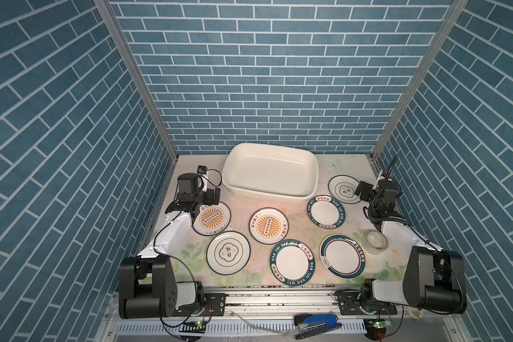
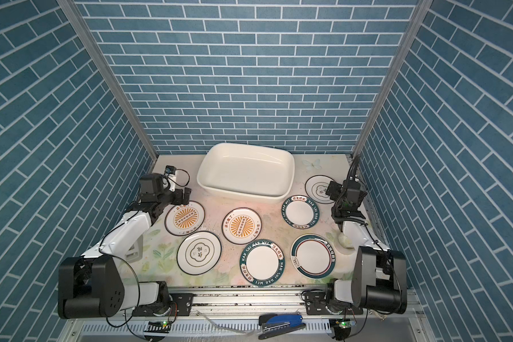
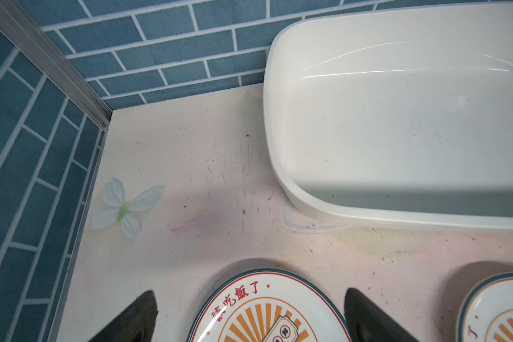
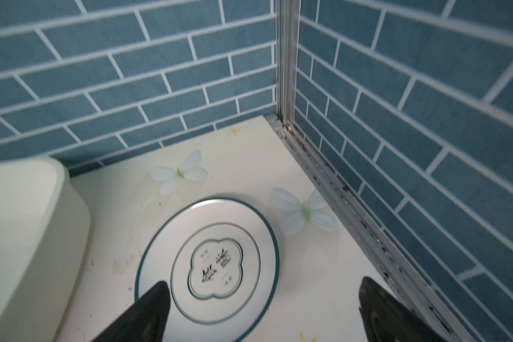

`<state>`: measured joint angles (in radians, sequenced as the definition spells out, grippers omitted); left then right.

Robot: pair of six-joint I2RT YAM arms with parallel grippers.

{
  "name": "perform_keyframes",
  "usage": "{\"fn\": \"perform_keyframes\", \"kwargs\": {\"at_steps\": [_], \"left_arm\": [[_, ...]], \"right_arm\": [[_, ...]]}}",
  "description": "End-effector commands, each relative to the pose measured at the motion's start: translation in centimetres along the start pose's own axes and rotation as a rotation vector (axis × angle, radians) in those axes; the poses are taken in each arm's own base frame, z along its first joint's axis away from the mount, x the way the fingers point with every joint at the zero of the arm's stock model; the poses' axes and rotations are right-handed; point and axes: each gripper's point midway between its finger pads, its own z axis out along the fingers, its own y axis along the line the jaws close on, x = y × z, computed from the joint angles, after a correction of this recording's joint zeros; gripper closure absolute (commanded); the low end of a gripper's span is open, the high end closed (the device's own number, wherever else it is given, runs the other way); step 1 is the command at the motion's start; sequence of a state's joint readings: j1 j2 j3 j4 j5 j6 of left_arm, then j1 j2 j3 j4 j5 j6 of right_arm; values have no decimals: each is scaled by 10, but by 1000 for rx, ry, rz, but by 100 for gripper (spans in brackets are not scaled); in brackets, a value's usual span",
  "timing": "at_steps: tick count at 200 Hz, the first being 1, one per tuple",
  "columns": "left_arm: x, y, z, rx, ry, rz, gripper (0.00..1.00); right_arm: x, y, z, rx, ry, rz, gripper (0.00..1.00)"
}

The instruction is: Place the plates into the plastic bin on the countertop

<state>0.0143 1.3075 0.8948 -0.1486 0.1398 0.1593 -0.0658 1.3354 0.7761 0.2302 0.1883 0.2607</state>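
Both grippers gape wide, empty: the left gripper [image 1: 216, 196] at ten o'clock over a sunburst plate [image 1: 211, 218], the right gripper [image 1: 362, 189] at two o'clock over a clover-marked plate [image 1: 344, 189]. Seven plates [image 1: 228, 256] lie on the worn floral countertop [image 1: 239, 207], the plastic bin [image 1: 268, 197] at twelve o'clock against blue brick-pattern walls [image 1: 249, 74]. A tape roll [image 2: 343, 239] at four o'clock is half hidden behind the right arm [image 2: 356, 237] in a top view; green bands [image 1: 341, 210] read "HAO SHI HAO WEI".
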Motion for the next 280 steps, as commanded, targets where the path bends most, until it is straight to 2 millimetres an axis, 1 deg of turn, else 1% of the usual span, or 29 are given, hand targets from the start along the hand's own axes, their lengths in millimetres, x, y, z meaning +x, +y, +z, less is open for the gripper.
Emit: {"fn": "perform_keyframes", "kwargs": {"at_steps": [1, 21, 27, 63, 73, 91, 99, 102, 114, 132, 148, 175, 194, 203, 228, 246, 254, 270, 280], "left_arm": [[13, -13, -22, 71, 132, 38, 0], [1, -18, -37, 112, 166, 49, 0], [-6, -19, -42, 122, 168, 51, 0], [-42, -31, -70, 216, 177, 58, 0], [-51, -34, -75, 226, 178, 63, 0], [-68, -35, -76, 235, 171, 47, 0], [-73, -37, -74, 248, 169, 35, 1], [-75, -38, -72, 254, 170, 30, 1], [-81, -44, -64, 275, 173, 32, 0], [-87, -54, -51, 265, 192, 83, 0], [-96, -67, -43, 282, 186, 146, 0], [-105, -84, -29, 313, 171, 167, 0], [-103, -97, -18, 351, 180, 168, 0], [-101, -101, -14, 366, 186, 161, 1], [-100, -115, -5, 409, 192, 169, 1], [-102, -122, -2, 427, 192, 172, 1], [-102, -123, -1, 432, 192, 166, 1], [-102, -126, -1, 449, 193, 162, 0], [-103, -127, -2, 455, 191, 159, 0]], "right_arm": [[31, -18, -15, 105, 200, 126, 1], [34, -5, -24, 30, 235, 192, 1], [35, -1, -27, 10, 249, 208, 2], [55, 12, -37, -56, 368, 304, 6], [61, 15, -38, -70, 397, 329, 8], [77, 15, -36, -60, 464, 375, 9], [84, 13, -33, -52, 490, 389, 11], [87, 16, -33, -73, 511, 401, 12], [95, 16, -30, -85, 548, 434, 15], [102, 14, -28, -100, 578, 480, 17], [109, 11, -26, -109, 596, 525, 17], [120, 12, -16, -162, 624, 615, 21], [127, 9, -6, -164, 637, 656, 23], [130, 8, -2, -170, 642, 677, 26], [137, 5, 11, -200, 627, 752, 30], [143, 4, 19, -213, 635, 792, 33], [144, 3, 22, -215, 633, 804, 35], [145, -1, 29, -218, 621, 831, 36], [146, -2, 33, -222, 621, 849, 39]]}}
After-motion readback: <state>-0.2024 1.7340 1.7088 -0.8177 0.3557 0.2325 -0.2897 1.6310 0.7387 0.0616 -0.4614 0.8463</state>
